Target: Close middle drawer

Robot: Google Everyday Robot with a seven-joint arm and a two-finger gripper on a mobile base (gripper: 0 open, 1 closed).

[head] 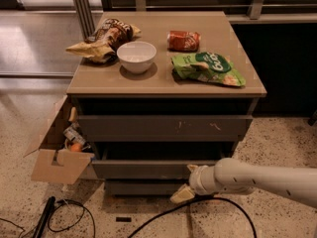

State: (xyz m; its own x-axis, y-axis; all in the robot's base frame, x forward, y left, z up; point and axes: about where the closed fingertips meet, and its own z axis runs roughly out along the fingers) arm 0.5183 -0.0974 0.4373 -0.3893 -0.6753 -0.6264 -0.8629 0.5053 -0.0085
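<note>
The middle drawer (pixel 143 168) is the second of three in the grey-brown cabinet. It stands pulled out a little, with a dark gap showing its inside above the plain front. My gripper (pixel 186 181) comes in from the right on a pale arm, low at the drawer's right part. Its upper fingertip (pixel 192 168) lies against the drawer front and its lower fingertip (pixel 180 195) hangs before the lowest drawer (pixel 143 187). The fingers are apart and hold nothing.
The top drawer (pixel 163 128) with pale scratch marks is above. On the cabinet top (pixel 163 81) lie a white bowl (pixel 136 56), a brown chip bag (pixel 105 37), a red can (pixel 183 40) and a green bag (pixel 208 68). An open cardboard box (pixel 57 155) stands left. Cables (pixel 163 214) cross the floor.
</note>
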